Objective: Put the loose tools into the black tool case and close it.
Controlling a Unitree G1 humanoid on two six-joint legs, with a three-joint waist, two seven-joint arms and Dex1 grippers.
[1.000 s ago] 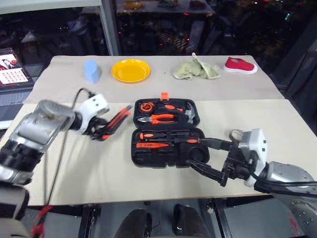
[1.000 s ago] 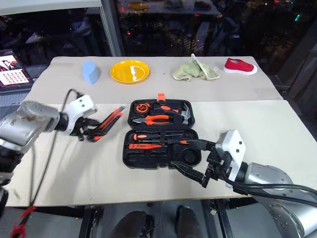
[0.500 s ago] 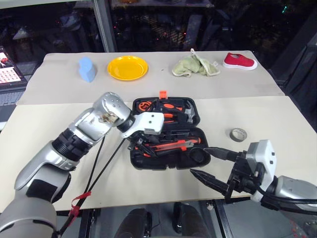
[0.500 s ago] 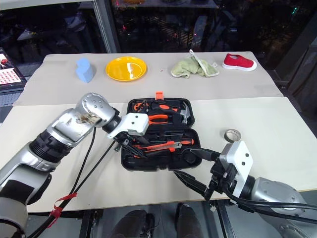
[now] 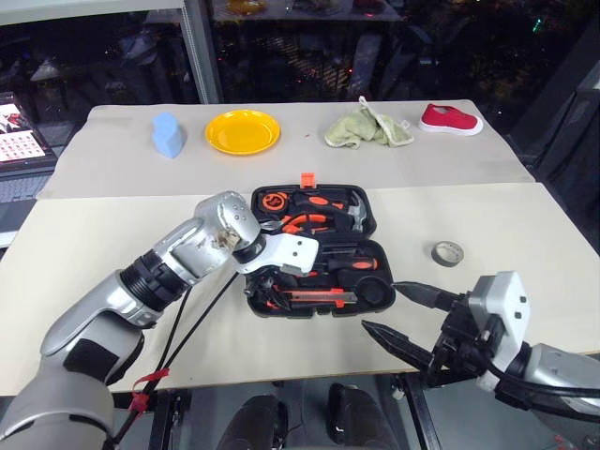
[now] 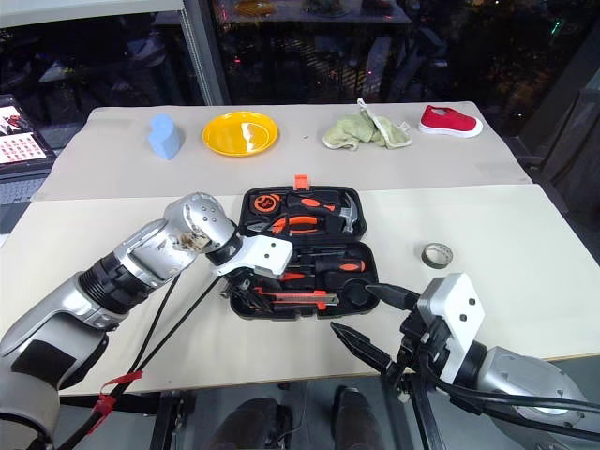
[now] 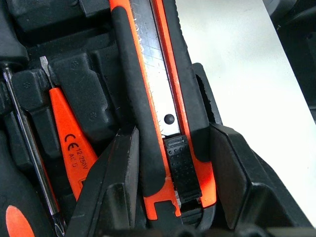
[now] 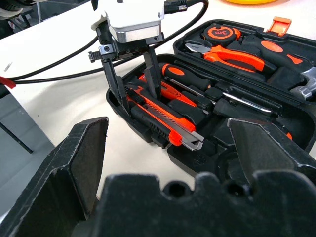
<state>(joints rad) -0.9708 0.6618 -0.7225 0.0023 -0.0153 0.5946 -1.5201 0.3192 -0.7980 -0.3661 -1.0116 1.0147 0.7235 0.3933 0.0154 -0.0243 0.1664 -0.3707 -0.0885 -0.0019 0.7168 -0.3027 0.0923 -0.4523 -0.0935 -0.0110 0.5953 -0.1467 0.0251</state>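
In the case [image 8: 148, 129], knife [image 7: 168, 113] apparently gripped.

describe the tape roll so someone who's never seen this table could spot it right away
Start at the open black tool case in the middle of the beige table. Look to the robot's right of it, on bare tabletop. The small grey tape roll lies flat there alone, the only ring-shaped thing and the only tool outside the case.

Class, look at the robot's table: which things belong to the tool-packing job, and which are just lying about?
Part of the job: black tool case; utility knife in the left hand; tester screwdriver; tape roll.

Lying about: yellow plate; blue object; green cloth; red shoe.
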